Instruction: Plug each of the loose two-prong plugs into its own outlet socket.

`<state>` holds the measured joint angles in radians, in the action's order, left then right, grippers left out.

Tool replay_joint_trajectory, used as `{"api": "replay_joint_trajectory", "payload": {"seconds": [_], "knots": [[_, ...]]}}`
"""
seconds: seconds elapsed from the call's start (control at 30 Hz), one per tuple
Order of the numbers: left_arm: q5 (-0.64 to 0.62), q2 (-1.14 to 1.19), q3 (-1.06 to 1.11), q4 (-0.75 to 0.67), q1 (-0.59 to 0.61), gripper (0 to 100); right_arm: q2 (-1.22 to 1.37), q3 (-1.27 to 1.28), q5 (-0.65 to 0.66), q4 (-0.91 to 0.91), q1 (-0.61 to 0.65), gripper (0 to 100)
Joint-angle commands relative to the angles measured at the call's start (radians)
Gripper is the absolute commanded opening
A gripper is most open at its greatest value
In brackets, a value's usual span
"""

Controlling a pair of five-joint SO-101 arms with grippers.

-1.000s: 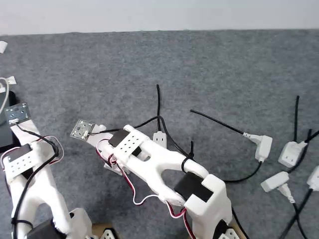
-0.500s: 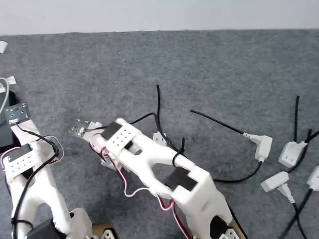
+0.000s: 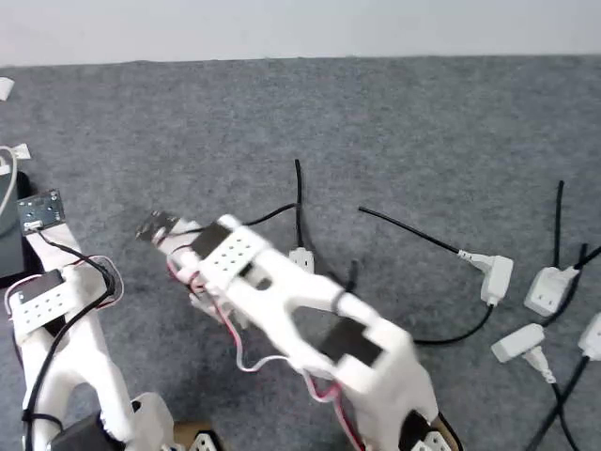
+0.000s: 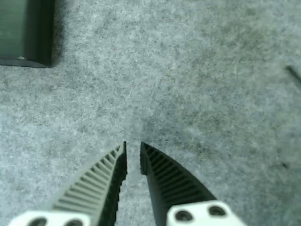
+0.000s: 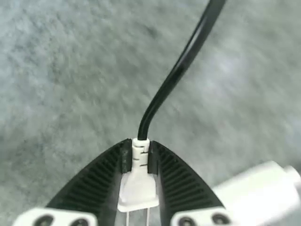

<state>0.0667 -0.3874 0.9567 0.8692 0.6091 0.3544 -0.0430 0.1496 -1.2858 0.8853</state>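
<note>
In the right wrist view my right gripper (image 5: 139, 143) is shut on a small white two-prong plug (image 5: 138, 181), held just above the grey carpet. The plug's black cord (image 5: 183, 61) runs away from the fingertips. A white outlet block (image 5: 263, 181) lies close beside it. From above, the right arm (image 3: 246, 272) stretches over the table's middle, next to a white socket (image 3: 300, 258) with a black cord. My left gripper (image 4: 133, 147) hangs over bare carpet near the left edge, slightly open, holding nothing.
Another white plug (image 3: 495, 274) on a black cord lies at the right. Several white sockets, such as one (image 3: 547, 289) and another (image 3: 518, 343), cluster by the right edge. A black box (image 4: 26, 30) sits near the left gripper.
The right arm has risen a little with the plug held. The left arm has shifted only slightly.
</note>
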Motion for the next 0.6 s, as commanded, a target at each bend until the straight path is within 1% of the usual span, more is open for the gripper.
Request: {"api": "replay_joint_trajectory", "payload": {"seconds": [0.0,0.13,0.2,0.27,0.33,0.43,0.5,0.57], "knots": [[0.006,0.006,-0.033,-0.011,-0.035,5,-0.374,0.176,-0.020,0.090,-0.056,0.8],[0.011,0.098,-0.076,0.051,-0.110,4,-0.704,0.402,-0.012,0.189,-0.079,0.8],[0.021,0.170,-0.127,0.087,-0.144,4,-0.823,0.477,0.006,0.214,-0.079,0.8],[0.087,0.226,-0.174,0.129,-0.169,4,-0.898,0.526,0.012,0.231,-0.079,0.8],[0.186,0.264,-0.206,0.186,-0.206,4,-0.929,0.555,0.018,0.246,-0.079,0.8],[0.345,0.265,-0.189,0.249,-0.316,1,-0.931,0.569,0.018,0.260,-0.076,0.8],[0.410,0.241,-0.162,0.265,-0.385,1,-0.931,0.580,0.018,0.269,-0.074,0.8],[0.446,0.195,-0.119,0.261,-0.431,1,-0.931,0.585,0.014,0.269,-0.073,0.8]]}}
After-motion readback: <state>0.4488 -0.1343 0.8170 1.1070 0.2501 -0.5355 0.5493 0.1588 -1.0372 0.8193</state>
